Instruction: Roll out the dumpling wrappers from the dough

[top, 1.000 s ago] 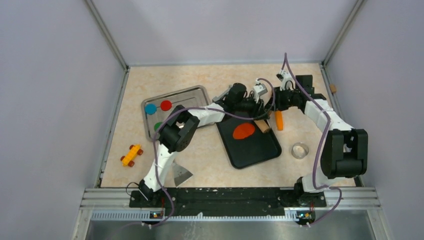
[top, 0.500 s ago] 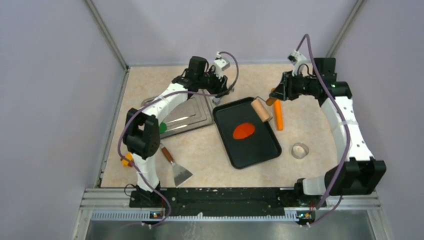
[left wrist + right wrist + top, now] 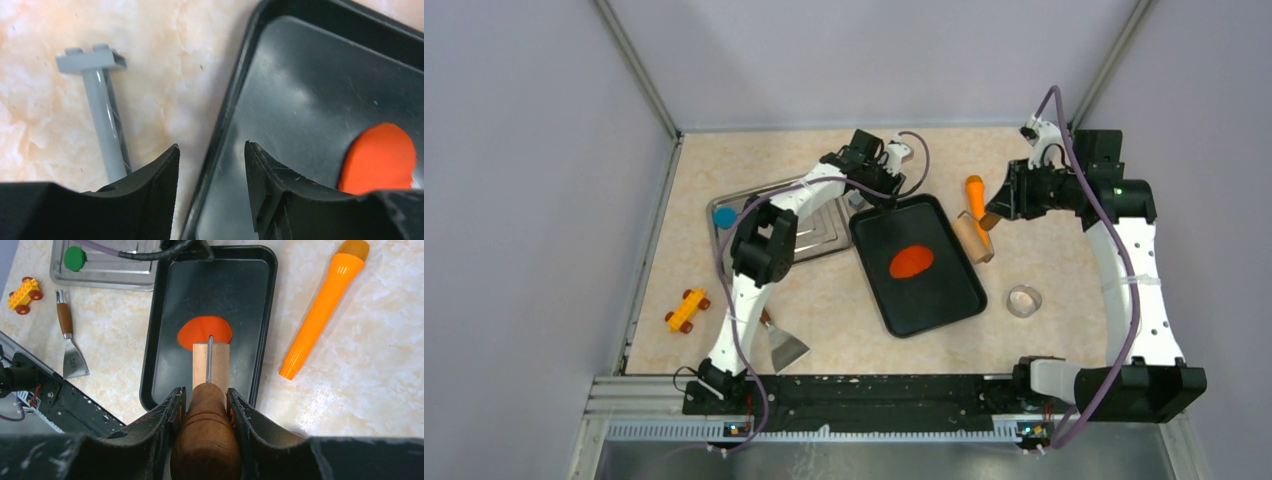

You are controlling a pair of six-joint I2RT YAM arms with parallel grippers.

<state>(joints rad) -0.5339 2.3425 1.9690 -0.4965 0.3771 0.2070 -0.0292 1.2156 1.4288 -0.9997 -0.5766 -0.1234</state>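
Observation:
A flat orange dough disc (image 3: 912, 261) lies in the middle of the black tray (image 3: 944, 305). My right gripper (image 3: 999, 205) is shut on the brown handle (image 3: 206, 410) of a wooden roller (image 3: 973, 238), held by the tray's right rim. In the right wrist view the roller's barrel (image 3: 211, 362) points at the dough (image 3: 205, 330). My left gripper (image 3: 864, 195) is open at the tray's far left corner. In the left wrist view its jaws (image 3: 211, 147) straddle the tray's rim (image 3: 235, 100), with the dough (image 3: 380, 157) to the right.
An orange toy microphone (image 3: 975, 195) lies right of the tray. A metal ring cutter (image 3: 1024, 301) sits at the near right. A silver tray (image 3: 819, 215) with a blue disc (image 3: 724, 216) is on the left. A yellow toy car (image 3: 687, 309), a spatula (image 3: 779, 340) and a grey T-shaped piece (image 3: 100, 100) lie nearby.
My left gripper swung out to the far left, then came back to the black tray's far left corner. My right gripper carried the roller rightward to the tray's right rim. The orange microphone now lies turned a little.

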